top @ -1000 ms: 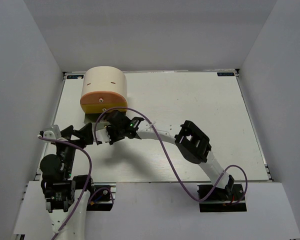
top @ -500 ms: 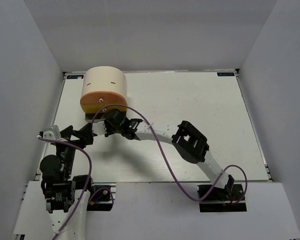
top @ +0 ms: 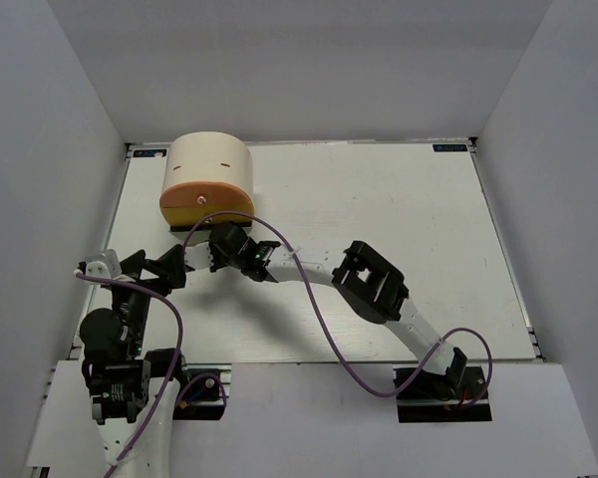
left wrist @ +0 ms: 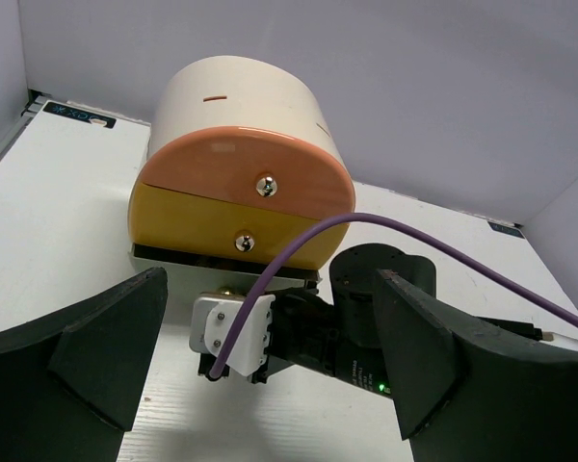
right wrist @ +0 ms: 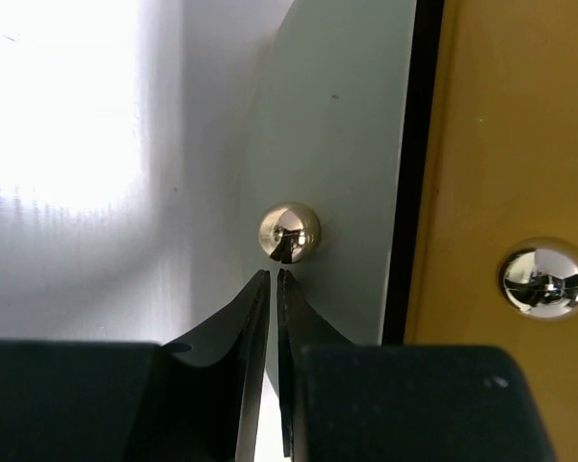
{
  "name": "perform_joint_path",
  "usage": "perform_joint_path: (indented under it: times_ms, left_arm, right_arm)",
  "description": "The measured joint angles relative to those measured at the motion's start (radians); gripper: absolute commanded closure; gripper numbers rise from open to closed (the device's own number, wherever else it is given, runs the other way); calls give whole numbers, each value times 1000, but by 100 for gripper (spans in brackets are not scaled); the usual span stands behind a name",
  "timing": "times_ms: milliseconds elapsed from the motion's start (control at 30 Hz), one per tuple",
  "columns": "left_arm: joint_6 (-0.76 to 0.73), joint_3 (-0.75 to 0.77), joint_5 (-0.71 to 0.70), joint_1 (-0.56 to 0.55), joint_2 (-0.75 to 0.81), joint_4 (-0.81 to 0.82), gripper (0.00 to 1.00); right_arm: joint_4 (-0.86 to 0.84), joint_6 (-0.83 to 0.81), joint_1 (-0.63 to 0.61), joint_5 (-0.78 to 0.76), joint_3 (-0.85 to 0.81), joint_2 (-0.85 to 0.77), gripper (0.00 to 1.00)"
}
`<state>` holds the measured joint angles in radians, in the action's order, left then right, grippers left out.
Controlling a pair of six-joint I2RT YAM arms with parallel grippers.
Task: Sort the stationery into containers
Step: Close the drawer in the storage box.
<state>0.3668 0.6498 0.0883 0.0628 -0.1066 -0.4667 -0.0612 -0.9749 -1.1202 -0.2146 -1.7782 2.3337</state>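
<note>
The cream cylindrical box (top: 209, 159) stands at the back left, with an orange drawer (top: 201, 194) over a yellow drawer (top: 211, 212). It also shows in the left wrist view (left wrist: 241, 91). My right gripper (top: 217, 243) is at the box's base and its jaws are shut and empty (right wrist: 273, 277). The tips sit just short of a shiny knob (right wrist: 289, 233) on a pale grey bottom drawer front (right wrist: 337, 144), beside the yellow drawer (right wrist: 501, 144). My left gripper (top: 177, 269) is wide open and empty (left wrist: 270, 385) and faces the box. No stationery is in view.
The right arm (top: 374, 289) reaches across the table's middle, with a purple cable (top: 309, 289) looping over it. Its wrist (left wrist: 356, 327) lies between my left fingers (left wrist: 106, 346) and the box. White walls enclose the table (top: 379, 199).
My right gripper has moved toward the base of the box, and its arm has stretched out further. The left arm has not moved.
</note>
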Motion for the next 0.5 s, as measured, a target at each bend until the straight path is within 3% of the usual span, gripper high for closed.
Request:
perform_joint_path:
  times_ms: [500]
  left_arm:
    - [0,0,0,8,0,0,2]
  right_arm:
    - [-79,-40,18,-68,-1,46,86]
